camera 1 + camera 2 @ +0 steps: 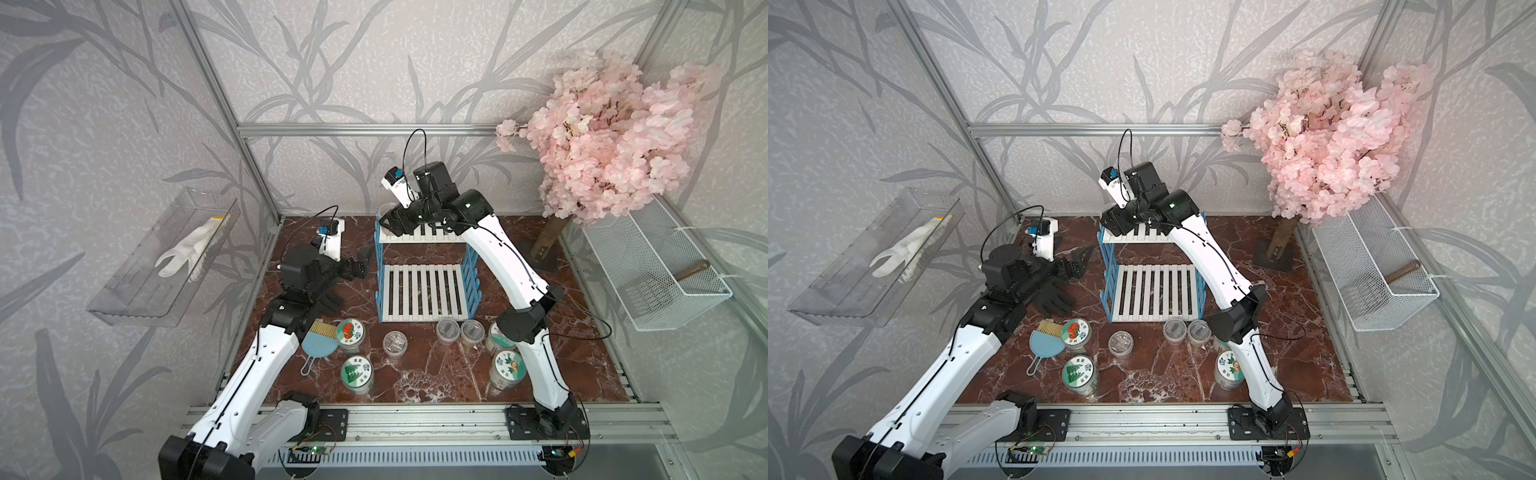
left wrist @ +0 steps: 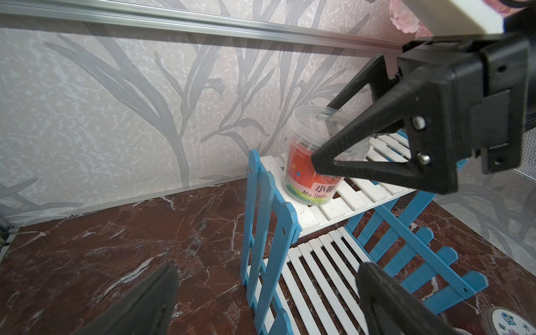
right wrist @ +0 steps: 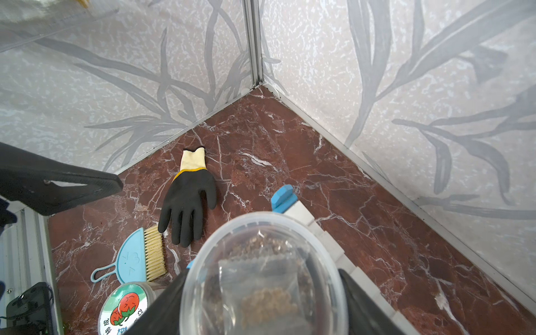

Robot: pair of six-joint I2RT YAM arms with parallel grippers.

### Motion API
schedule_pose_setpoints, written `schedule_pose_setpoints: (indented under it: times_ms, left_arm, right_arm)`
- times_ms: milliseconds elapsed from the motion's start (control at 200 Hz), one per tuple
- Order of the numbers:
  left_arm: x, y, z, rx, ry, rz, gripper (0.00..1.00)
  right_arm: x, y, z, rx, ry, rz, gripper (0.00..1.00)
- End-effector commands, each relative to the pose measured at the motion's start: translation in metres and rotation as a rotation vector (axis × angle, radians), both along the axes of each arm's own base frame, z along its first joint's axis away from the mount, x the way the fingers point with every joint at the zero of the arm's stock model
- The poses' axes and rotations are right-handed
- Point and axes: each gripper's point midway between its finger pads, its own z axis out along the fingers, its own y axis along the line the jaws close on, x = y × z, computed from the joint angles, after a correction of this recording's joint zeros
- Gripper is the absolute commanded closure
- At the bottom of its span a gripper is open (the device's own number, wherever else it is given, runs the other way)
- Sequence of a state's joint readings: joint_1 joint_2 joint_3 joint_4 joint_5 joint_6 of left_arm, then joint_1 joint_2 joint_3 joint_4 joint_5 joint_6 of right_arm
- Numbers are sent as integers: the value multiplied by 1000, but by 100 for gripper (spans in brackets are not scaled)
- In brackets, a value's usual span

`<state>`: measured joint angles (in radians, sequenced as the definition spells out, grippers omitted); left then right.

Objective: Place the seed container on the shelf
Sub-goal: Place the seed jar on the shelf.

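Eight seed containers (image 1: pixel 395 343) (four with printed lids), two gloves (image 1: pixel 183 253), one brush (image 1: pixel 318 345), one shelf (image 1: pixel 419 319), one tree (image 1: pixel 602 137).

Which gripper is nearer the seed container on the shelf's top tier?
Right. The right gripper straddles the seed container, a finger on each side; the left gripper hangs open beside the shelf, apart from it.

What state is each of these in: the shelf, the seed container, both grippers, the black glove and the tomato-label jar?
shelf: standing upright, lower tier bare.
seed container: upright on the shelf's upper tier.
right gripper: jaws shut on the seed container.
left gripper: jaws open, holding nothing.
black glove: lying flat on the table.
tomato-label jar: upright on the table, lid on.
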<state>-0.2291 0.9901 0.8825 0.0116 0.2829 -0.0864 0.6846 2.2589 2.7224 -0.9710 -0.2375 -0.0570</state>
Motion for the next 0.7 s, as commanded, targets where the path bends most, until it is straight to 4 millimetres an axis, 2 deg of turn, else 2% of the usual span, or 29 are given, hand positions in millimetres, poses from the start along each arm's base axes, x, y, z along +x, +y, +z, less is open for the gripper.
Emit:
schedule_pose_setpoints:
  times_ms: [0,440,695]
  left_arm:
    - [0,2,18,-3,-38,3,0]
    - [1,1,15,1,-27,-4,0]
    - [3,0,16,-6,-23,-10,0]
  right_arm:
    - [8,9,-3,22,-21,31,28]
    - [11,6,-17,-29,-22,35,23]
    - [10,4,-12,-22,-32,36,25]
